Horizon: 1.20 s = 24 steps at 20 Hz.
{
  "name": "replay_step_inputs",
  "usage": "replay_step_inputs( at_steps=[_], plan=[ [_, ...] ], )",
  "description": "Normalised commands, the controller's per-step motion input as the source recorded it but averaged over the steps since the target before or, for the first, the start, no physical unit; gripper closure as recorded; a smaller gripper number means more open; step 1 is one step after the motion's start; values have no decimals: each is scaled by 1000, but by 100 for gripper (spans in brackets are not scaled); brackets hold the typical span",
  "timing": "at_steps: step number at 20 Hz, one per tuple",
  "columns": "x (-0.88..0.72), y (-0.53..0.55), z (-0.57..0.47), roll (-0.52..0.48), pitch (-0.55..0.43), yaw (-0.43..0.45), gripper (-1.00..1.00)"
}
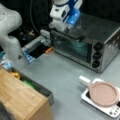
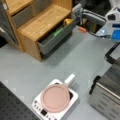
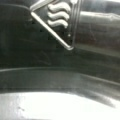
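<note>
The pink pan (image 1: pixel 103 93) sits on its white cooker (image 1: pixel 86 98), in front of the toaster oven (image 1: pixel 100 40). The gripper (image 1: pixel 67 28) touches the oven's door handle (image 1: pixel 68 35) (grip hidden, cannot tell). A wooden drawer (image 1: pixel 40 88) stands far left.

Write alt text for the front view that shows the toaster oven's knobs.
A white and blue gripper sits at the handle of a silver toaster oven on a grey table. Nearby are a pink pan on a white cooker and an open wooden drawer.
</note>
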Motion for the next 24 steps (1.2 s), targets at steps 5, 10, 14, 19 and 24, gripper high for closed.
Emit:
replay_step_inputs(
  at_steps=[5, 10, 14, 19, 24],
  plan=[
    [-243, 26, -253, 238, -238, -127, -100],
    [-246, 10, -259, 212, -246, -83, -100],
    [-256, -49, -271, 198, -246, -64, -100],
    [-247, -123, -298, 191, -237, -74, -100],
    [-241, -208, -312, 211, -214, -72, -100]
  ],
)
